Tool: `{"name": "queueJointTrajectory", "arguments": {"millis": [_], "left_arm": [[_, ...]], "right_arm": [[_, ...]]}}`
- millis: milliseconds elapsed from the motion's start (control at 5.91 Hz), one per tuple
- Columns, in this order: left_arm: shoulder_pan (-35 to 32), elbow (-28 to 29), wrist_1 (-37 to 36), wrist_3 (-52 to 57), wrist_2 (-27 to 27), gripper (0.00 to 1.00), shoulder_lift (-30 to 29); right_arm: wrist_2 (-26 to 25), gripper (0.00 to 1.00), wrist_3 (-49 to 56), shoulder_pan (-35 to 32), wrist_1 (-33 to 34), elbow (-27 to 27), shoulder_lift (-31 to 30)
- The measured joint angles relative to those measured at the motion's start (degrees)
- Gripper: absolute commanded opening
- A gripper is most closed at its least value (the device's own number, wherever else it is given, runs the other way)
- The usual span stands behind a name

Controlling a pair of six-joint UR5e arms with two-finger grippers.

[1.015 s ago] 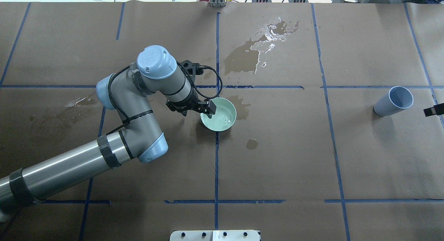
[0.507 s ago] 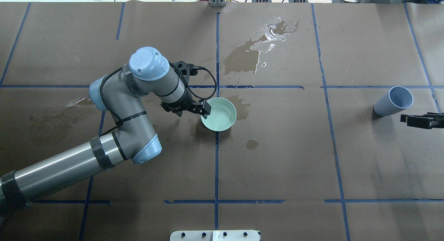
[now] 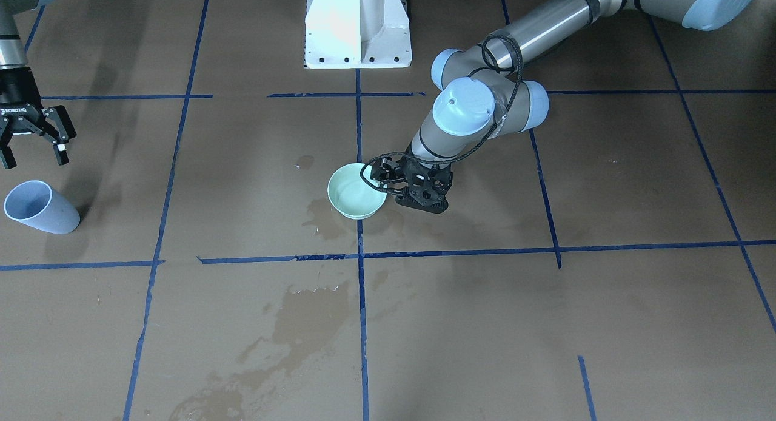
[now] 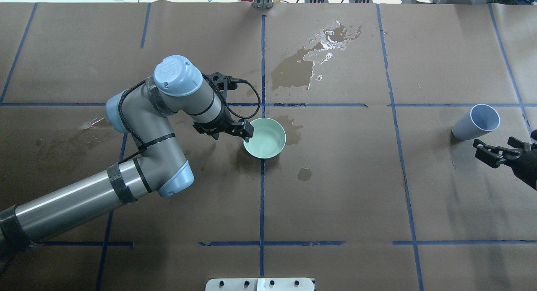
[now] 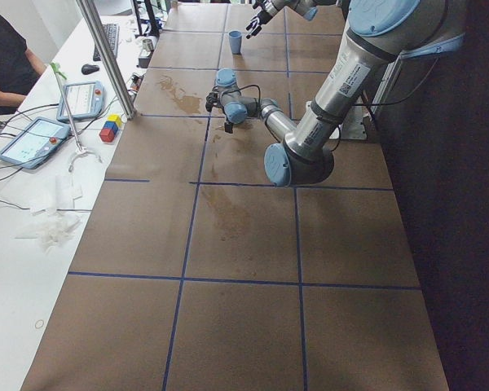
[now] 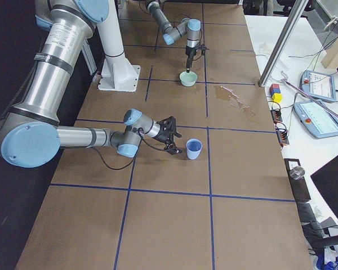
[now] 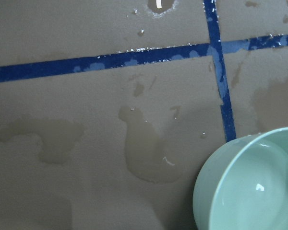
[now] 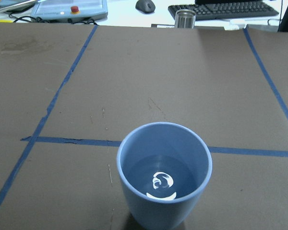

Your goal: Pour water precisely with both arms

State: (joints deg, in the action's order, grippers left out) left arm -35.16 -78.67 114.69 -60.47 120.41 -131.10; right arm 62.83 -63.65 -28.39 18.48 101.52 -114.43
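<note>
R gripper [image 3: 34, 159] has come further in from the table's R edge since 0.5 s ago and now sits just beside the blue cup [image 4: 476, 123], on the robot's side of it, not touching. Its fingers are spread wide w/ nothing between them. L arm [image 4: 84, 201] has shifted slightly away from the green bowl [image 4: 264, 138]; bowl itself hasn't moved.

Cup stands upright on the brown paper table cover [image 4: 335, 198], near the robot's R end. Water [image 8: 159, 181] fills the lower part of the cup, clear w/ white glints, seen from R wrist cam. More glistening water lies spilled on the paper [image 4: 329, 41] at the far side, next to a dark wet stain [image 4: 293, 73].

L gripper [image 4: 246, 130] is low at the bowl's rim, on the robot's L side of it. Its fingers are spread, not pinching the rim; L wrist cam shows only part of the bowl and damp patches, no fingers. Bowl sits near table centre, on a blue tape line [image 4: 261, 190]. Bowl and cup are well apart.
</note>
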Motion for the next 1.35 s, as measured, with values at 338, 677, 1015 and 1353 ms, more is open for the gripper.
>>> {"name": "queueJointTrajectory", "arguments": {"millis": [338,677,1015,1353], "left_arm": [[-0.08,-0.92,0.00,0.00,0.00,1.00,0.73],[-0.09,-1.74,0.00,0.00,0.00,1.00,1.23],[-0.15,-2.39,-0.07,-0.03,0.00,1.00,1.47],[-0.17,-3.08,-0.08,-0.08,0.00,1.00,2.06]], "right_arm": [[-14.77,0.99,-1.18,7.57,-2.11,-4.93,0.68],[-24.90,0.98,-3.21,11.15,-3.45,-11.30,5.26],[-29.68,0.99,-3.45,11.82,-7.60,-16.53,9.67],[-31.26,0.98,-3.33,11.80,-9.29,-18.46,11.37]]}}
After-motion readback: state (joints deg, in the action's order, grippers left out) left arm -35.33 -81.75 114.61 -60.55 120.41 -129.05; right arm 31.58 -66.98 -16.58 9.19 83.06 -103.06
